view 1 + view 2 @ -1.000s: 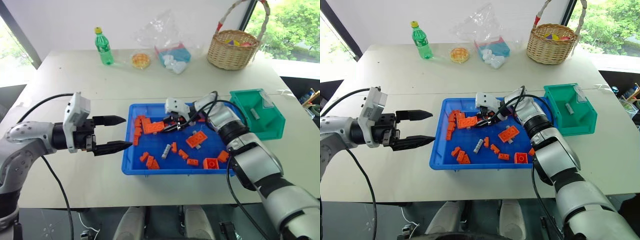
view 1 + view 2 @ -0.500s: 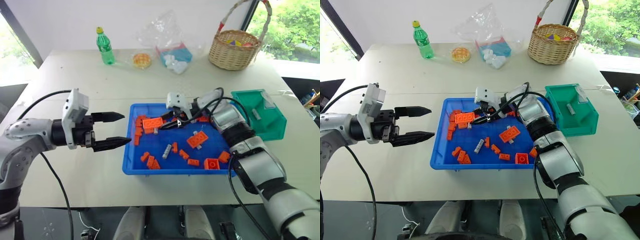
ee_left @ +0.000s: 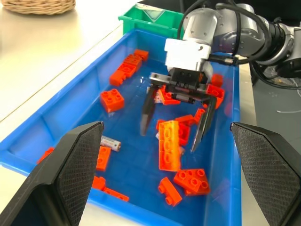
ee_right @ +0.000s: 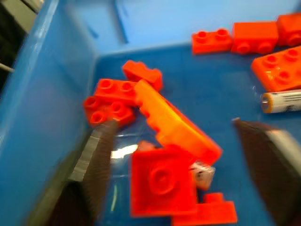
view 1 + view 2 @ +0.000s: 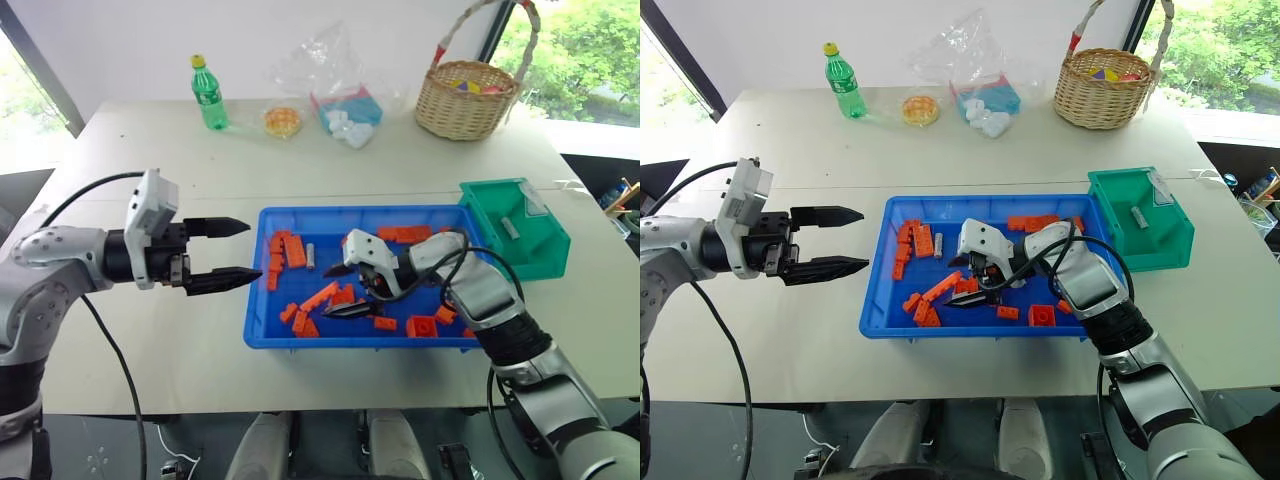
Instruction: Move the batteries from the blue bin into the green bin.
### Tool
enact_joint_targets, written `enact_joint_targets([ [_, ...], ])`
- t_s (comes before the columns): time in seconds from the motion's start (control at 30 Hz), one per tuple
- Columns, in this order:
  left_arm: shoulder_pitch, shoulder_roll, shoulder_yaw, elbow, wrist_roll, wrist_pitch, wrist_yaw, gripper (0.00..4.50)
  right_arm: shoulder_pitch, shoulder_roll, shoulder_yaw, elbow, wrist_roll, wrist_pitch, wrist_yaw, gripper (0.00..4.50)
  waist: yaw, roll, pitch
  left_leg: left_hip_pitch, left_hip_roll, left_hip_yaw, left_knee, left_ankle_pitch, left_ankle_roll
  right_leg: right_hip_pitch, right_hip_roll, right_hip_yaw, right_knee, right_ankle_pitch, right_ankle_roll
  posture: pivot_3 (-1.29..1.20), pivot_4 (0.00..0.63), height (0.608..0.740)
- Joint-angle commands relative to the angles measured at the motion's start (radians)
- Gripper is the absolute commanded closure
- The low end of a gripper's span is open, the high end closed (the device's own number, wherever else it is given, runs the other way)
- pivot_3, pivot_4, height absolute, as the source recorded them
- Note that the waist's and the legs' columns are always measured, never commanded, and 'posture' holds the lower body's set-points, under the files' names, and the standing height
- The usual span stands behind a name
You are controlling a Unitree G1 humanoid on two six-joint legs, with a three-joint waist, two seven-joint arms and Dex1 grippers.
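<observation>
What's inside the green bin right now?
One battery lies on the floor of the green bin, near its middle. The bin's near wall hides the floor strip just behind it, so anything there can't be seen.

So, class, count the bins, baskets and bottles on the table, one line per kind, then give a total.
Bins: 2 (blue bin, green bin)
Baskets: 1 (wicker basket)
Bottles: 1 (green bottle)
Total: 4
</observation>
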Motion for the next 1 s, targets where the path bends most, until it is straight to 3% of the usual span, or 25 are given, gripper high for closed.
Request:
enact_joint_targets([
  [0.03, -0.018, 0.003, 0.003, -0.005, 0.008, -0.023, -0.004, 0.0, -0.096, 0.026, -0.062, -0.039, 0.056, 0.096, -0.047, 0.35, -0.001, 0.0, 0.0, 0.0, 0.0, 0.0, 0.0, 0.0, 0.0, 0.0, 0.0, 0.0, 0.0, 0.0, 0.0, 0.0, 0.15, 0.693],
  [0.33, -0.017, 0.0, 0.006, -0.002, 0.012, -0.029, 0.002, 0.0, -0.191, 0.166, -0.081, -0.015, 0.043, 0.438, -0.362, 0.35, 0.0, 0.0, 0.0, 0.0, 0.0, 0.0, -0.001, 0.0, 0.0, 0.0, 0.0, 0.0, 0.0, 0.0, 0.0, 0.0, 0.15, 0.693],
  [0.6, -0.034, 0.001, 0.001, 0.001, 0.012, -0.022, 0.0, 0.0, -0.153, 0.182, -0.025, 0.008, 0.019, 0.476, -0.489, 0.35, -0.002, 0.0, 0.0, 0.0, 0.0, 0.0, 0.0, 0.0, 0.0, -0.001, 0.0, 0.0, 0.0, 0.0, 0.0, 0.0, 0.15, 0.693],
  [1.0, -0.039, 0.003, 0.003, 0.003, 0.009, -0.017, 0.0, 0.0, -0.141, 0.231, -0.017, 0.043, 0.025, 0.449, -0.563, 0.35, -0.004, 0.0, 0.0, 0.0, 0.0, 0.0, 0.0, 0.0, 0.0, -0.001, 0.001, 0.0, 0.001, 0.0, 0.0, 0.0, 0.15, 0.693],
])
